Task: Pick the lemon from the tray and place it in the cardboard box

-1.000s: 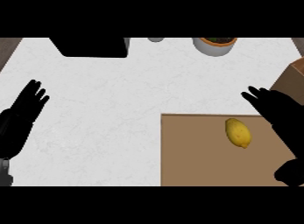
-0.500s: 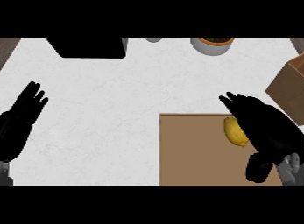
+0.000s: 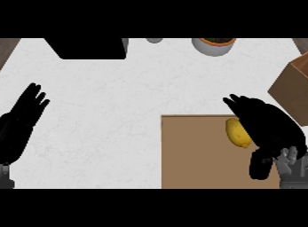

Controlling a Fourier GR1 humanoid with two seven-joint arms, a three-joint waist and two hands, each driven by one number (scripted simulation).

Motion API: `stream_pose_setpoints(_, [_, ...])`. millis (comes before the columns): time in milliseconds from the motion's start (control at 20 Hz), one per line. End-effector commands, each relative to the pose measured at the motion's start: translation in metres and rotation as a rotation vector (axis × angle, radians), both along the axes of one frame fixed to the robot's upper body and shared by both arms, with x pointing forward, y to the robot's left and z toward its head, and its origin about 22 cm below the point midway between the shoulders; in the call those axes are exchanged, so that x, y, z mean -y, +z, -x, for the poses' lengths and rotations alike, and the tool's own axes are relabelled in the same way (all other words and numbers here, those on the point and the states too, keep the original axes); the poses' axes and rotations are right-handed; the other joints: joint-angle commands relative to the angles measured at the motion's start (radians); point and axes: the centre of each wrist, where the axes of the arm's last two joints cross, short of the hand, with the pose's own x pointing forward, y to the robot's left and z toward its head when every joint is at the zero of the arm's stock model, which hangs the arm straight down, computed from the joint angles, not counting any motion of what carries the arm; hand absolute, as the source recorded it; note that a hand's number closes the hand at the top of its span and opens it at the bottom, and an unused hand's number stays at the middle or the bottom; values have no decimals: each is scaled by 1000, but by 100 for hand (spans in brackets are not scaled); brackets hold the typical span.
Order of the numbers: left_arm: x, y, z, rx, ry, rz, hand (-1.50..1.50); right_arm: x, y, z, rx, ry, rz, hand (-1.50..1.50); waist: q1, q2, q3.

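Two hands are showing over a white counter (image 3: 117,97): right hand (image 3: 267,128) lying open, covering part of the lemon (image 3: 235,132) on the tray (image 3: 195,155); left hand (image 3: 18,124) resting open. Box (image 3: 303,86) is sitting at right.

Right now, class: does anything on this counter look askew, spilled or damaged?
Only the cardboard box at the right edge sits turned askew to the tray. Nothing is spilled; the lemon lies on the tray, partly under the right hand.

No readable text, label, brand or number is showing anywhere — not on the cardboard box (image 3: 303,86), tray (image 3: 195,155) or counter (image 3: 130,102).
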Motion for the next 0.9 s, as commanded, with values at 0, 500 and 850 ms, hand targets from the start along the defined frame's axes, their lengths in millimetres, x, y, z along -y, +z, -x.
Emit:
stream_pose_setpoints(0, [-4,-15,1,-2,3,-10,0,-9,-16,-6,-7,-20,32,-150,0,1,0])
stream_pose_setpoints(500, [2,-9,1,6,6,1,0,0,-17,-4,39,44,39,-150,-1,0,0])
stream_pose_setpoints(850, [-7,12,-1,0,7,-15,0,-3,-31,-13,2,12,100,-150,-2,0,0])
